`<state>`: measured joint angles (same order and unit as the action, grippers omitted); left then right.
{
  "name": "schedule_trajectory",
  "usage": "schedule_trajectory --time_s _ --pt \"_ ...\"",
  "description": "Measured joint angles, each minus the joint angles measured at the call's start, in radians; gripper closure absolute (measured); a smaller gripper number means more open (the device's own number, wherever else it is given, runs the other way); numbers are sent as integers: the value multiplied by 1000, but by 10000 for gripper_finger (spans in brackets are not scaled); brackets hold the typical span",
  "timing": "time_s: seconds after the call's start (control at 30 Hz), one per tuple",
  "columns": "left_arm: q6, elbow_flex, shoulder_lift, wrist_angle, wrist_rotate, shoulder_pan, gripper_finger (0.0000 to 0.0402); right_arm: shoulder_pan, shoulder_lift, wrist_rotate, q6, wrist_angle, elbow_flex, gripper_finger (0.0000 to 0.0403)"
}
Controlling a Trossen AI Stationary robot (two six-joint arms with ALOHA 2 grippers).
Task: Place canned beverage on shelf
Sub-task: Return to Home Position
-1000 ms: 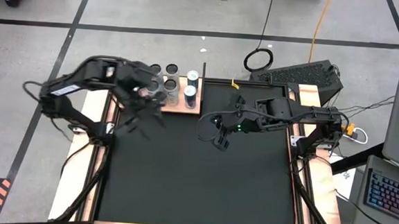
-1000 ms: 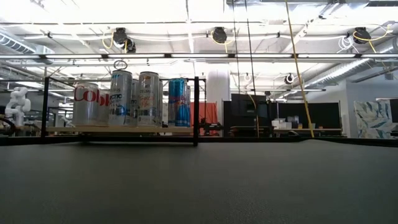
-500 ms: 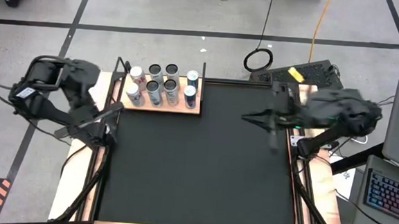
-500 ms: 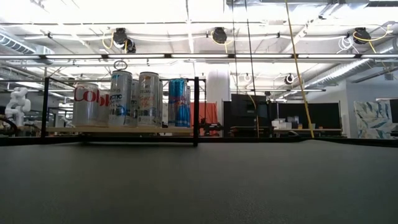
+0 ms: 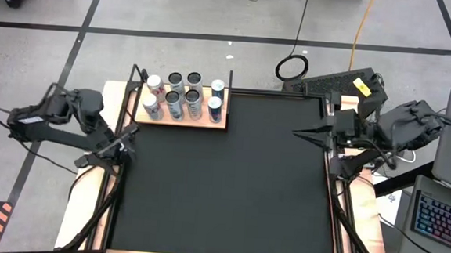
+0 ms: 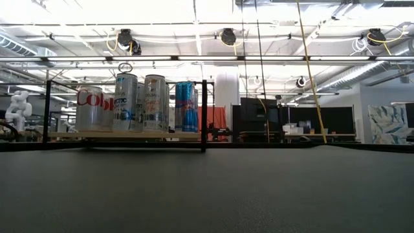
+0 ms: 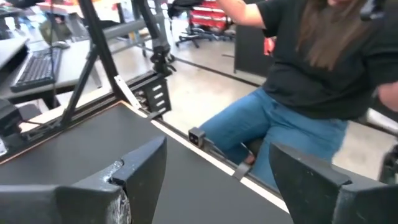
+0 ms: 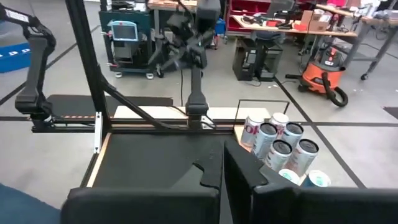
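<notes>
Most of what I see from above is the black mat [image 5: 222, 181], and it carries nothing loose: no can is waiting anywhere on it. The shelf [image 5: 221, 121] sits at the mat's far-left corner, a light wooden board with thin black rods at its corners. The soda cans [image 5: 182, 97] are bunched on it in two rows. I count about eight, though the tops crowd each other too much for me to be sure. From table height they all stand upright, with a red-lettered Coke can [image 6: 89, 109] at the left end and a blue can [image 6: 184, 107] towards the right. The left arm [image 5: 53, 122] is folded beside the mat's left edge. The right arm [image 5: 394, 127] is folded at the right edge, well apart from the shelf. The left gripper [image 7: 217, 150] has its fingers spread wide with nothing between them, and a seated person [image 7: 311, 81] shows beyond the table. The right gripper [image 8: 222, 158] has its fingers pressed close together, also empty, and it points across the mat towards the cans. My read is that the stocking is done and only parking both arms at rest remains.
</notes>
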<state>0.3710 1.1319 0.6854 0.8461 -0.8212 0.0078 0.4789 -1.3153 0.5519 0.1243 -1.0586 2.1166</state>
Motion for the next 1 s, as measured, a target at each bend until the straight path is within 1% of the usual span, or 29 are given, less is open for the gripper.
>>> schedule_trajectory --time_s 0.17,0.33,0.43,0.5,0.6,0.67,0.73,0.77,0.9,1.0 --pt "-95 -184 -78 -192 17 0 118 40 35 -2 -6 -20 -1 403" --pt "-102 -332 -129 -328 17 0 118 80 84 -2 -23 -30 -3 403" --pt "-115 -419 -155 -441 17 -3 118 104 137 -3 -45 -9 -45 403" --pt "-149 -479 -168 -517 16 -7 118 116 184 -4 -47 27 -102 403" --pt "-200 -576 -185 -628 17 -16 118 129 261 -5 -46 124 -244 403" --pt "-227 -632 -193 -706 17 -22 118 138 316 -7 -56 211 -368 403" --pt "-239 -688 -198 -784 28 -26 118 145 371 -37 -69 307 -509 403" --pt "-252 -715 -199 -826 42 -29 118 146 399 -55 -77 358 -585 403" --pt "-261 -813 -202 -950 138 -30 118 148 511 -71 -91 595 -897 403" --pt "-273 -880 -201 -1030 186 -30 118 147 598 -117 -92 807 -1124 403"
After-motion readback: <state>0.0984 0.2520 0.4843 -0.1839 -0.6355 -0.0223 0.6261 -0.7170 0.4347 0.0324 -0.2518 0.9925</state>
